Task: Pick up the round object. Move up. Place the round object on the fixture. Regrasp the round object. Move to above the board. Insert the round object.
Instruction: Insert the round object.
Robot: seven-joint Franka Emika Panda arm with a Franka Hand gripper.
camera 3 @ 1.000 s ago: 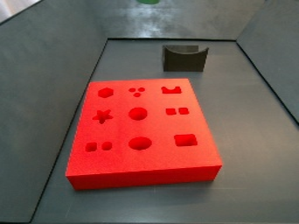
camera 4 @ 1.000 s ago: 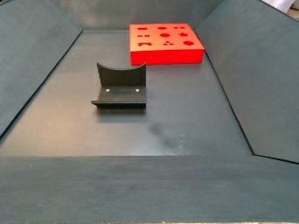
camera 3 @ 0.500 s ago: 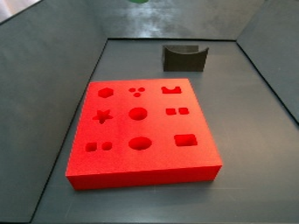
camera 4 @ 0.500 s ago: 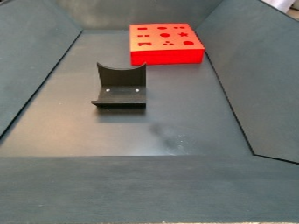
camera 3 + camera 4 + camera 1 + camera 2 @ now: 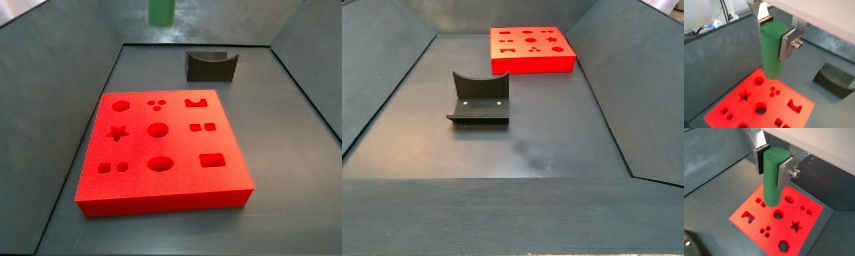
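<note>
Wrist views both showed the slim matte green cylindrical peg (image 5: 772, 50) clamped upright between the flat silver fingers (image 5: 786, 44) of the two-finger gripper (image 5: 775, 31), so the gripper (image 5: 773, 164) was grasping the peg (image 5: 771, 178) near its upper end. The large bright red rectangular board with shaped holes (image 5: 757, 102) was seen below it, well apart, so the peg was held high above the board (image 5: 781, 221). In a side view, only the lower end of the peg (image 5: 160, 12) was visible at about 12 o'clock of the board (image 5: 163, 150), and the small dark fixture with a curved notch (image 5: 211, 66) was standing empty at about 1 o'clock. A miss of the round hole could be judged as the main risk: a small tilt or offset would make the peg jam on the rim.
</note>
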